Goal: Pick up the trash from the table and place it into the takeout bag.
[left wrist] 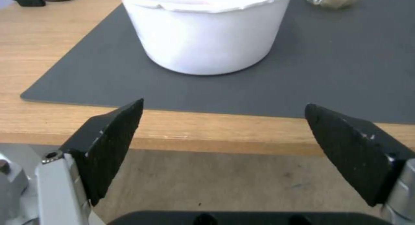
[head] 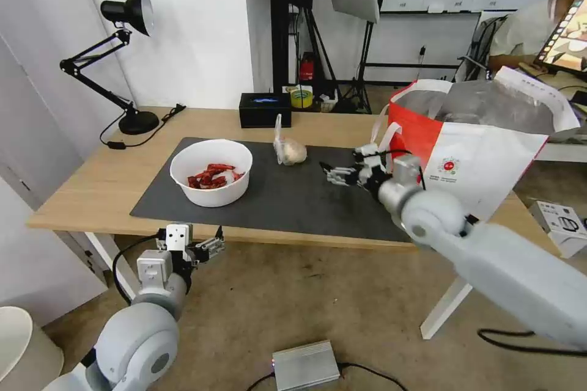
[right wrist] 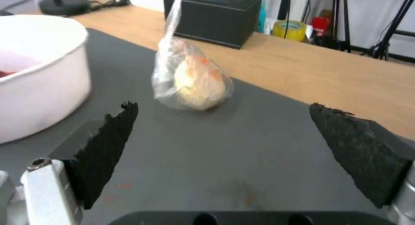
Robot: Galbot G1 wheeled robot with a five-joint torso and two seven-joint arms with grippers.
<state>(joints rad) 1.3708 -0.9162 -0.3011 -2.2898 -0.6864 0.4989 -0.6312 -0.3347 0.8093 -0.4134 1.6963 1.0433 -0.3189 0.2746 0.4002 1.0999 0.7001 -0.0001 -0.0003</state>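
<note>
A white round bowl with red scraps sits on the left half of the dark grey mat. A small knotted clear bag lies near the mat's far edge, its tail sticking up. My right gripper hovers open over the mat, just right of the knotted bag, with nothing between its fingers. My left gripper is open in front of the table's front edge, facing the bowl. The white-and-red takeout bag stands open at the table's right end.
A black tissue box sits behind the mat. A black desk lamp stands at the far left corner with its cord on the table. A silver box and cables lie on the floor.
</note>
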